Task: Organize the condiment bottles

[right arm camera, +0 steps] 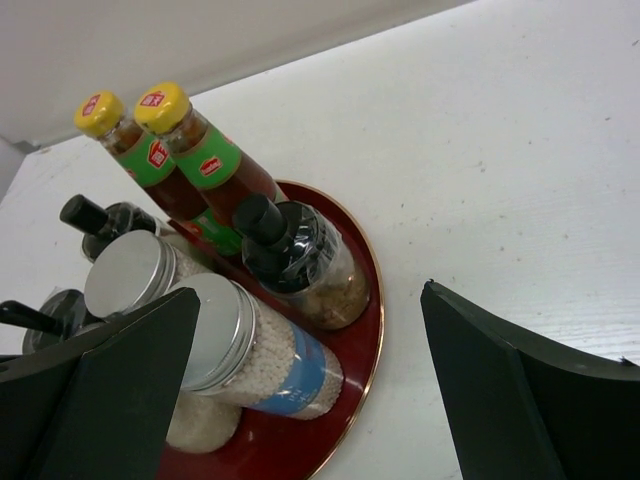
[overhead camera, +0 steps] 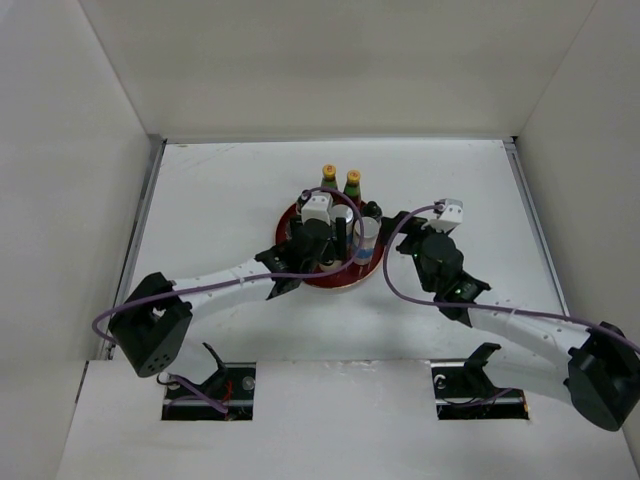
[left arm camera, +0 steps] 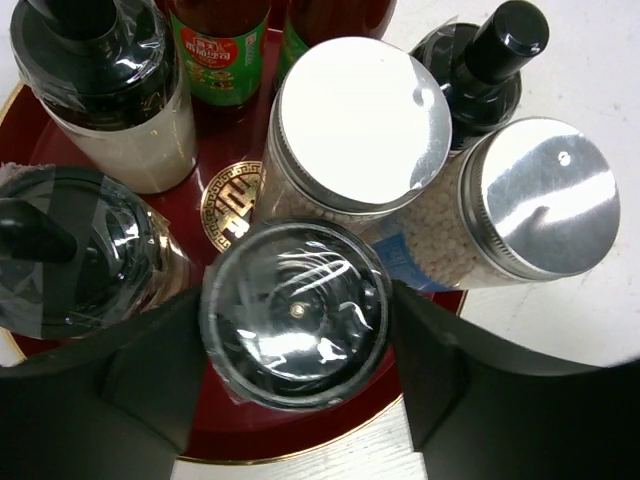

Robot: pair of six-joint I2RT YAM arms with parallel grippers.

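Counter (overhead camera: 210, 200) first: white, carrying the red tray (right arm camera: 355, 345), where the condiment bottles (right arm camera: 200, 160) stand upright, packed together. Overhead, my arm hides the near ones. The left wrist view shows the left gripper (left arm camera: 295, 308) flanking a black-lidded jar (left arm camera: 290, 345) (pressing it? I can't tell). My right gripper (right arm camera: 310, 290) gapes wide, empty, right of the tray.
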